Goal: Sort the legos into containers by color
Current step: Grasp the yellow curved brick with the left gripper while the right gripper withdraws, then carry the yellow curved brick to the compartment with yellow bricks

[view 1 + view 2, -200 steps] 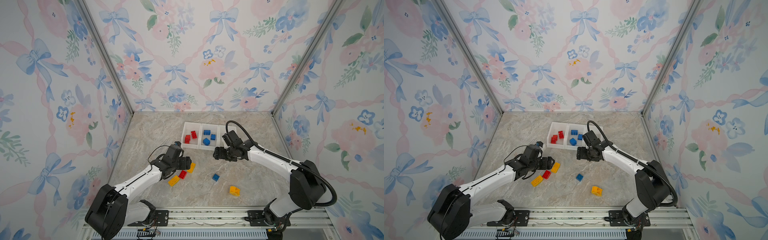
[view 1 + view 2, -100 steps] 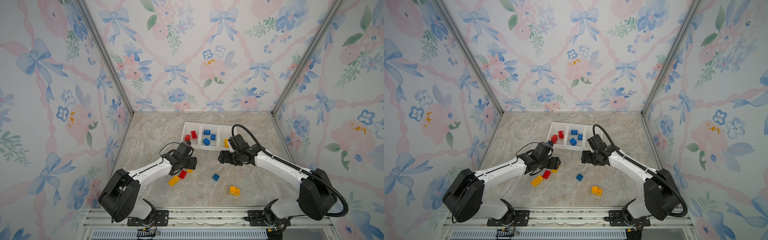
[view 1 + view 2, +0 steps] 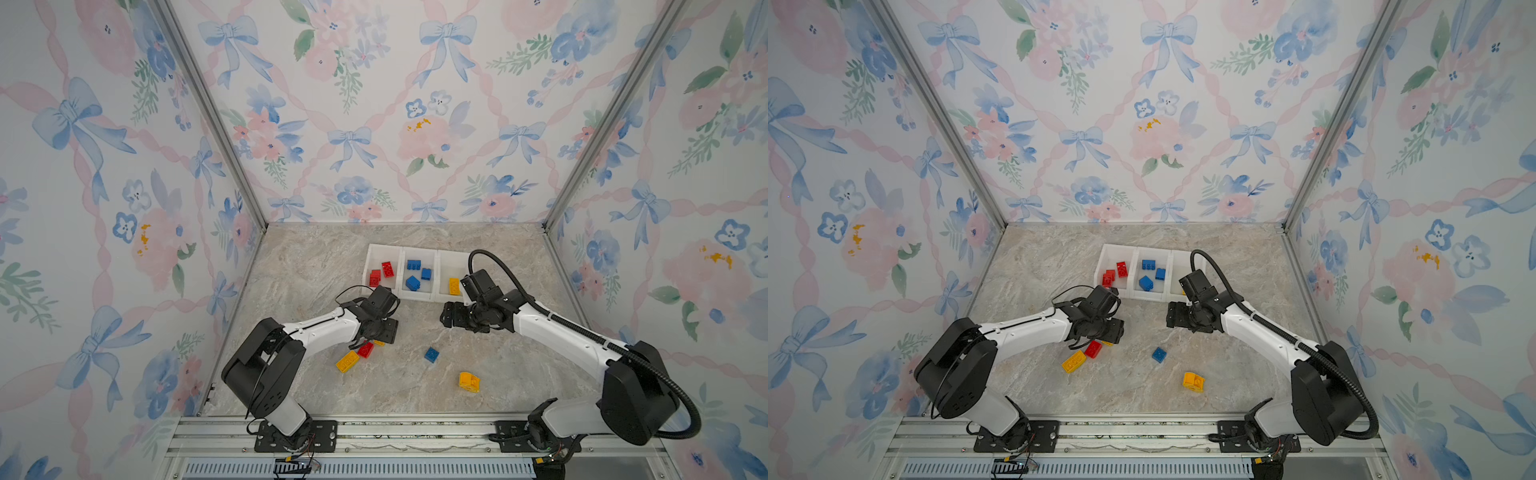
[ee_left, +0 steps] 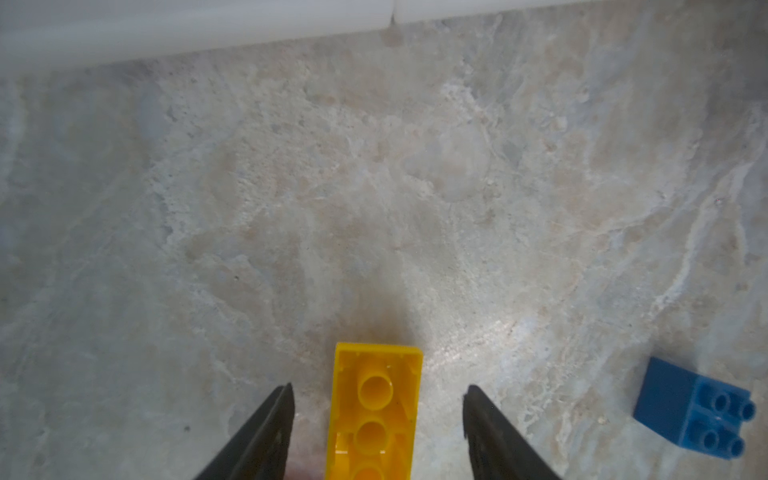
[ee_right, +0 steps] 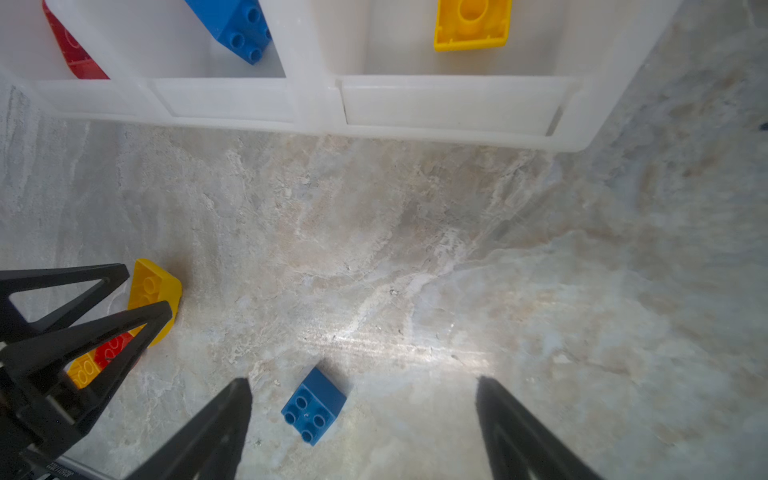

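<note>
So the sort is a bit over halfway by my count. The containers [image 3: 384,252] sit toward the far edge of the table [image 3: 316,270], right of the middle, and the colours are clean so far. There are three red legos [image 3: 387,269] in the left bin, three blue legos [image 3: 413,264] in the middle bin, and one yellow lego [image 3: 454,286] in the right bin. The right arm covers part of that bin though, so there could be more in there. Five bricks are out on the table, all closer to the front edge: a yellow brick [image 4: 374,415] lying hollow side up, a red brick [image 3: 365,350] and a long yellow brick [image 3: 347,361] just beside it, a blue brick [image 3: 431,354] near the middle, and a chunky yellow brick [image 3: 469,381] nearest the front edge. The left tool [image 4: 379,388] is down over that upside-down yellow brick, a jaw on each side with a gap both sides, so it's open and nothing is gripped yet. The right tool [image 5: 363,380] is wide open and empty, hanging above the table just in front of the containers, with the blue brick not far off. My guess is yellow goes next, then blue, and yellow is the colour most behind.
</note>
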